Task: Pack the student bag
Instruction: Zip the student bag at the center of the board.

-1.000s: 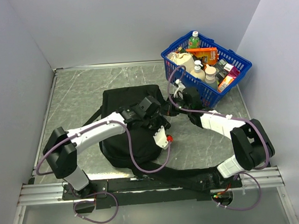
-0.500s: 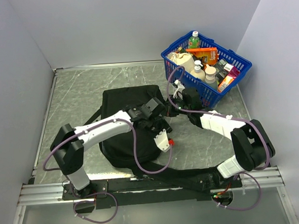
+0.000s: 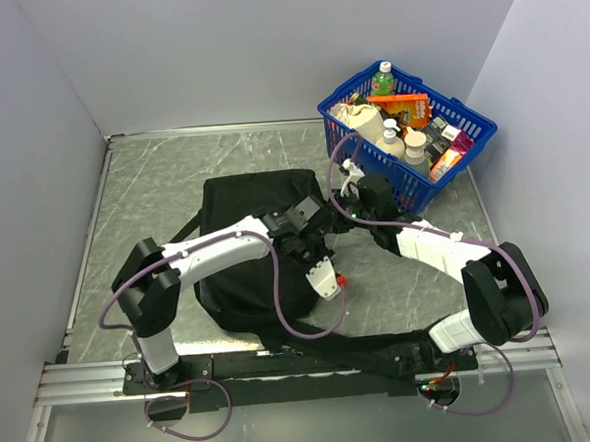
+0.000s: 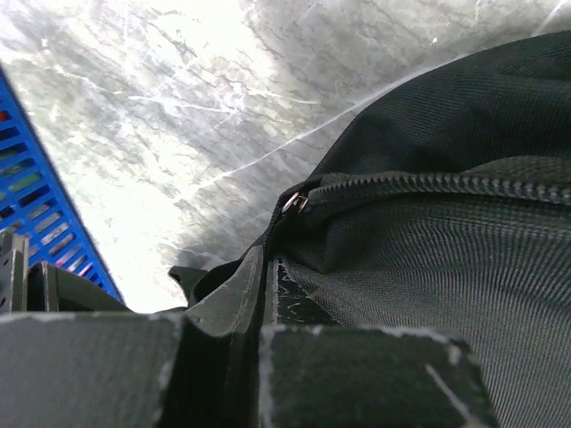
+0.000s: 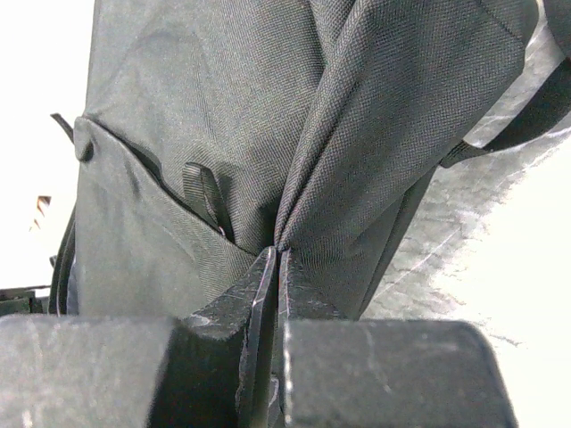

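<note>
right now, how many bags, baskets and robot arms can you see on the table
bag: 1
basket: 1
arms: 2 (left arm, right arm)
total: 4

Overhead; wrist close-ups sharing student bag [image 3: 239, 199]
</note>
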`<state>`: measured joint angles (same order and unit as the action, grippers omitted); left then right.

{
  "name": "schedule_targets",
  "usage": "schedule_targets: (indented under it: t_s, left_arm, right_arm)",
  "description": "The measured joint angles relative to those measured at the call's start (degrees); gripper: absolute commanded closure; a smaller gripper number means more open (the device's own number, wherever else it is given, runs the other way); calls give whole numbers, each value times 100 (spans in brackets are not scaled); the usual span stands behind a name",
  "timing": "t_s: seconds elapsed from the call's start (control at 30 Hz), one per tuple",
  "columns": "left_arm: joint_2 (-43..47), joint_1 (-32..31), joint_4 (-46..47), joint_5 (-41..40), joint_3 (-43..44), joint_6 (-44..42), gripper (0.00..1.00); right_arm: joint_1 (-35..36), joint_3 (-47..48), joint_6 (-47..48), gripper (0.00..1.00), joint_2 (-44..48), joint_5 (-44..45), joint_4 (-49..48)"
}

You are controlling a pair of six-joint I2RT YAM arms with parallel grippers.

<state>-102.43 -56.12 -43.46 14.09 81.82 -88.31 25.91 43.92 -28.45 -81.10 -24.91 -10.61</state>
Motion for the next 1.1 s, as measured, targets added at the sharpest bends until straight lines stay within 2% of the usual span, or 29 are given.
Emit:
schedule_targets:
  t_s: [0.33, 0.6, 0.87, 1.1]
  left_arm:
    - [1202, -4, 1287, -68, -1491, -28, 99]
    - [1893, -319, 2127, -590, -2273, 157, 99]
    - [2341, -431, 2332, -623, -2439, 723, 99]
    - [2754, -428, 2223, -295, -2518, 1298, 99]
  right_arm:
    - [74, 9, 9, 100, 31, -133, 42]
    - [74, 46, 85, 100, 31, -114, 81]
    - [74, 109, 116, 100, 31, -59, 120]
    - [74, 216, 155, 100, 31, -20, 234]
